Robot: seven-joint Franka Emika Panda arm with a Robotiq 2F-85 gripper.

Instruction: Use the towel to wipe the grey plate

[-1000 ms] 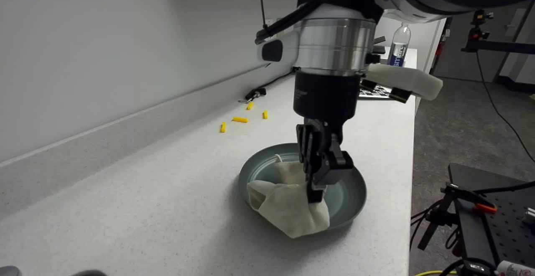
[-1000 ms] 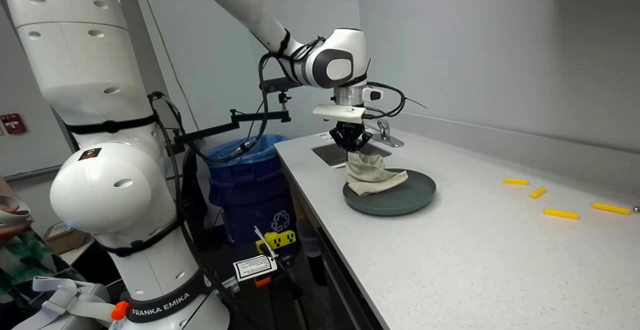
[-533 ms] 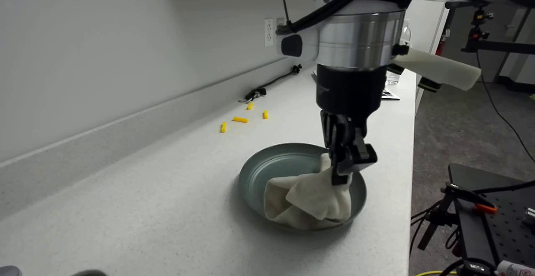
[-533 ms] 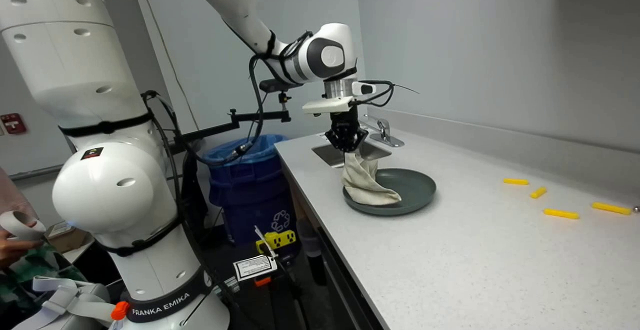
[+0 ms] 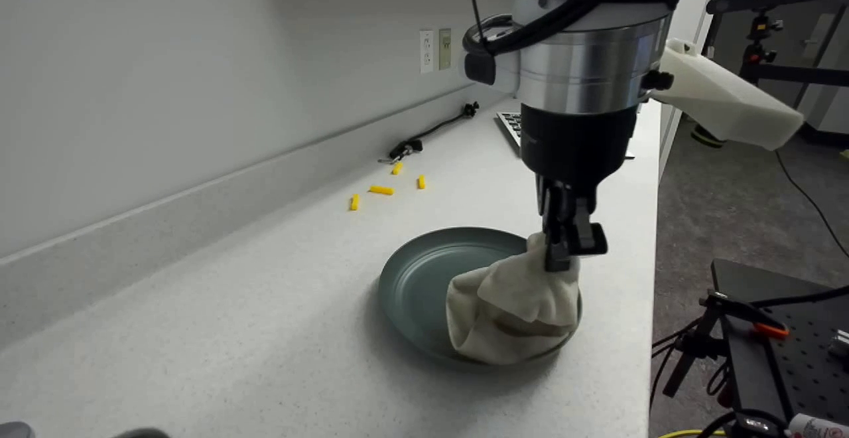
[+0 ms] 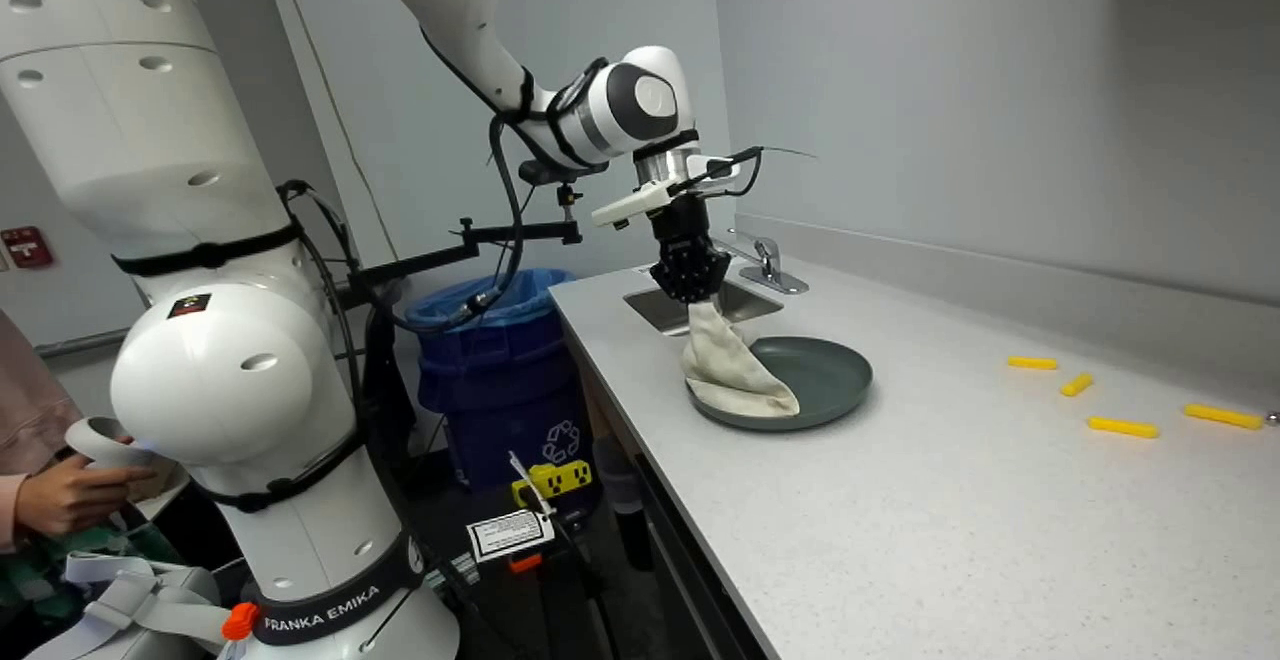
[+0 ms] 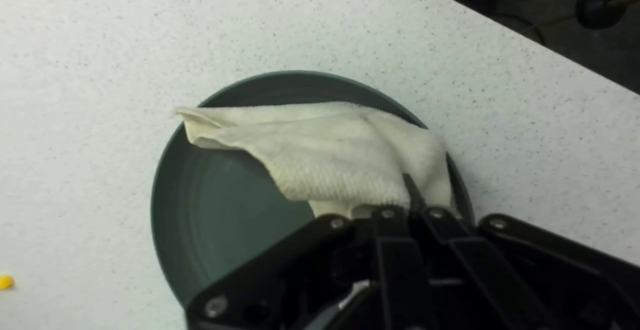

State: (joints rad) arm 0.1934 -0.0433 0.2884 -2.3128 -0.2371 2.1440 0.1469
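The cream towel (image 5: 514,305) hangs in folds from my gripper (image 5: 558,262), which is shut on its upper part. Its lower folds rest on the grey plate (image 5: 419,285), toward the side nearest the counter's open edge. From an exterior view, the towel (image 6: 735,370) slopes down from the gripper (image 6: 695,298) onto the near-left part of the plate (image 6: 830,378). In the wrist view the towel (image 7: 325,152) spreads over the plate, and one corner pokes past the rim. Bare plate (image 7: 235,210) shows beside it. The gripper's fingers partly hide the pinched cloth.
Several yellow sticks (image 5: 381,190) lie near the wall, with a black cable (image 5: 414,143) behind them. A keyboard (image 5: 511,123) is farther back. The sink (image 6: 665,312) and faucet (image 6: 765,265) stand past the plate. A blue bin (image 6: 500,370) is beside the counter.
My gripper has moved toward the counter's open edge, pulling the towel across the plate, and has risen slightly. The wrist has tilted. More of the plate's wall side is bare; the plate has stayed put.
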